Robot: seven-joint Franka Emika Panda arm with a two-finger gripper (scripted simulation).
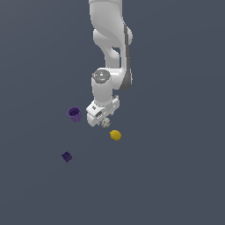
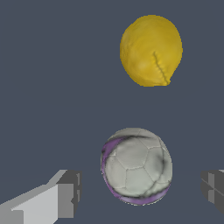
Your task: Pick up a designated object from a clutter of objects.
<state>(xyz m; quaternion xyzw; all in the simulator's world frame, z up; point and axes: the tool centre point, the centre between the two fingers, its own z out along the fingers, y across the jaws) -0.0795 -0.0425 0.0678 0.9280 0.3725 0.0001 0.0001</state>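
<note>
- The arm (image 1: 110, 39) reaches down from the top of the exterior view, white with grey joints, its wrist bent over the grey ball.
- The gripper (image 1: 102, 119) sits low over the floor (image 1: 176, 176), and in the wrist view its jaws stand open, one finger (image 2: 65, 192) on each side of the grey ball with a clear gap to both; neither pad touches it.
- The cup (image 1: 74, 114), purple and upright with its mouth up, stands on the exterior view's left of the grey ball, a little apart from the gripper.
- The yellow lemon (image 1: 115, 135) lies near the grey ball, on its exterior view's right and slightly nearer the camera; in the wrist view it shows a dark crease and does not touch the grey ball.
- The grey ball (image 2: 136, 166), whitish with dark patches and a purple edge, rests on the floor between the open fingers, half hidden under the gripper in the exterior view.
- The cube (image 1: 67, 156), dark purple, lies well apart from the grey ball, toward the exterior view's lower left, beyond the cup.
</note>
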